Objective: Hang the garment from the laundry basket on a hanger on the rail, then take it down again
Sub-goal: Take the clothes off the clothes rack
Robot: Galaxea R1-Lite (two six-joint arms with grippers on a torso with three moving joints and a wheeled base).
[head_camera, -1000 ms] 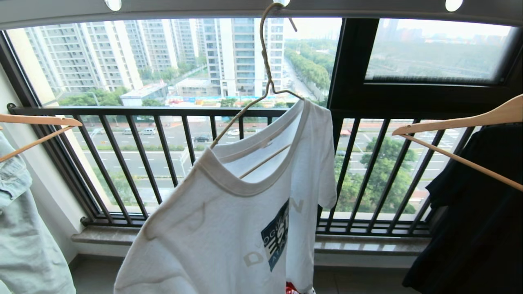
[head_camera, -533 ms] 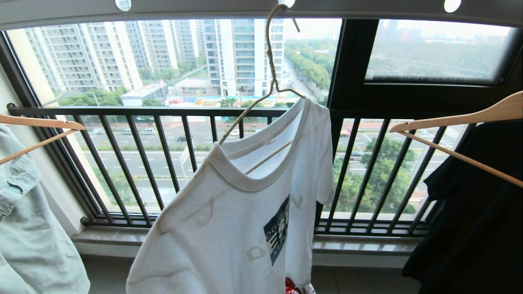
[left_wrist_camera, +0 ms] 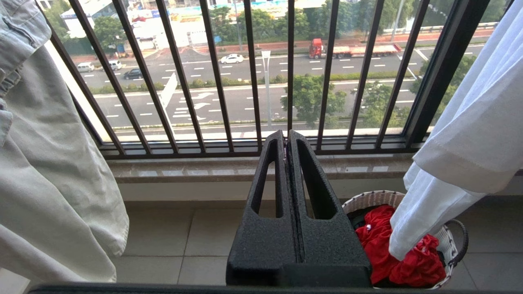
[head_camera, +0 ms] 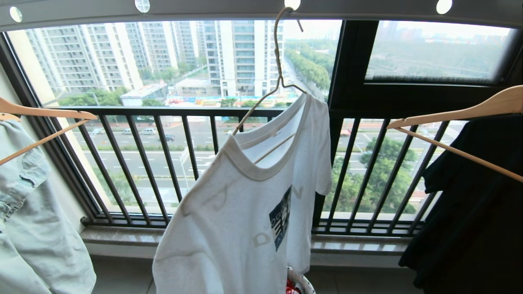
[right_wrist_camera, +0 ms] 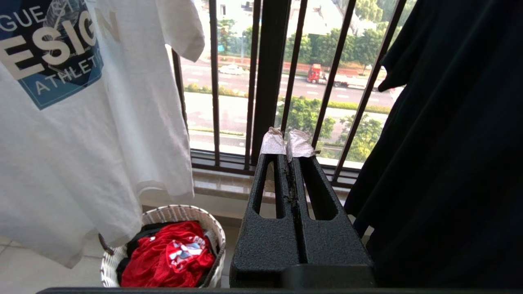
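Window railing (head_camera: pixel 171 163): black vertical bars across the whole opening in front of me, a stone sill beneath it.

Rail (head_camera: pixel 229 8): grey flat bar overhead, running the width of my head view, pierced by round holes.

Black garment (head_camera: pixel 470 212): hangs on my right from a wooden hanger (head_camera: pixel 453 116).

Pale denim garment (head_camera: pixel 36 228): hangs on my left from a second wooden hanger (head_camera: pixel 41 112).

Garment (head_camera: pixel 249 212): white T-shirt with a blue chest print, centre of my view, on the hanger and slumped askew, its collar tilted down toward my left, one sleeve hanging free against the railing. Its hem hangs down over the basket.

Hanger (head_camera: pixel 279 61): thin cream wire, its long hook caught in one of the rail's holes, both arms inside the shirt's neck.

Laundry basket (right_wrist_camera: pixel 171 214): white woven, on the tiled floor below the shirt, holding a red cloth (right_wrist_camera: pixel 167 255).

My left gripper (left_wrist_camera: pixel 286 136): low, pointing level at the railing between the denim and the shirt, jaws pressed together, empty.

My right gripper (right_wrist_camera: pixel 286 145): low, between the shirt and the black garment, pointing at the railing, taped fingertips (right_wrist_camera: pixel 273 143) pressed together, nothing between them.
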